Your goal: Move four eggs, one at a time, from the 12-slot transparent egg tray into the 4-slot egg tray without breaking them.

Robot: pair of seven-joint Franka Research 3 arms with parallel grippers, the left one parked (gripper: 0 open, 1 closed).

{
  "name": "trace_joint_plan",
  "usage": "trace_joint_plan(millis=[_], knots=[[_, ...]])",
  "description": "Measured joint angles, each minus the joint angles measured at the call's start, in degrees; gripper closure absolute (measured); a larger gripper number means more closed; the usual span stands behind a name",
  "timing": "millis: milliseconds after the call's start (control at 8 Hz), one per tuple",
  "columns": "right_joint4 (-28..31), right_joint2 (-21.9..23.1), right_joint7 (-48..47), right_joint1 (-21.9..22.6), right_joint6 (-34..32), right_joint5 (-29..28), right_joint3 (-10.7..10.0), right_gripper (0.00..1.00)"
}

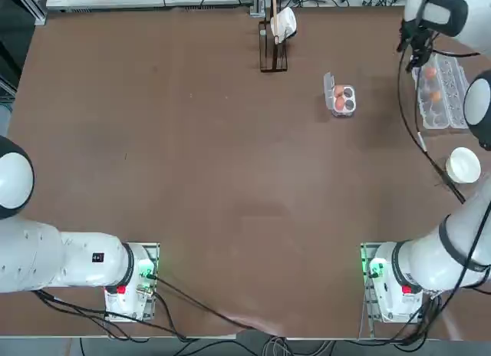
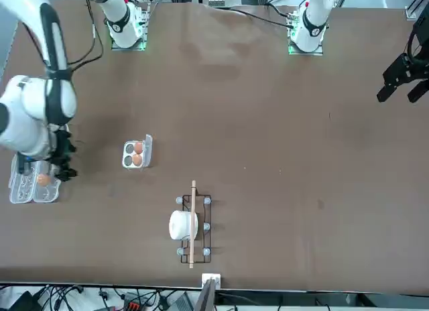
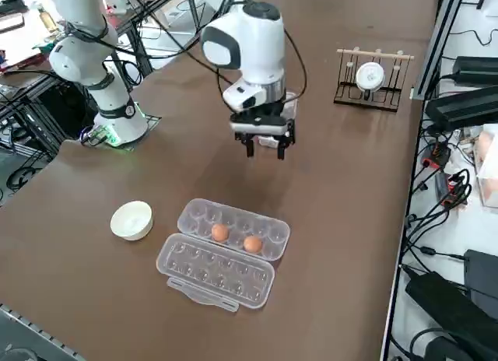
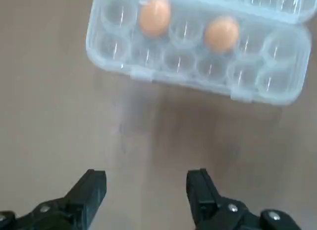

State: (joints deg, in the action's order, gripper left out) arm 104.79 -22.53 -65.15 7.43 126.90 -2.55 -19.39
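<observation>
The 12-slot transparent egg tray (image 1: pixel 453 103) lies open at the table's right edge, with two orange-brown eggs (image 1: pixel 430 72) (image 1: pixel 436 97) in its cups. The wrist view shows the same tray (image 4: pixel 198 66) and both eggs (image 4: pixel 155 16) (image 4: pixel 221 33). The 4-slot egg tray (image 1: pixel 350 101) sits left of it and holds two eggs (image 1: pixel 339 90) (image 1: pixel 340 103) in its left cups. My right gripper (image 4: pixel 146 183) hangs open and empty above bare table, just short of the long tray. It stands beside that tray's far end in the top view (image 1: pixel 418 55).
A round white bowl (image 1: pixel 463 165) rests nearer the robot than the long tray. A dark wire rack (image 1: pixel 274 58) holding a white object stands at the far middle of the table. The long tray's lid (image 3: pixel 214 271) lies flat toward the table's right edge.
</observation>
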Motion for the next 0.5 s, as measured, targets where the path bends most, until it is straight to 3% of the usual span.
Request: trace_joint_plan(millis=[500], knots=[[-5.2,-5.8,13.9,-11.1,3.2,-1.2,-0.1,0.03]])
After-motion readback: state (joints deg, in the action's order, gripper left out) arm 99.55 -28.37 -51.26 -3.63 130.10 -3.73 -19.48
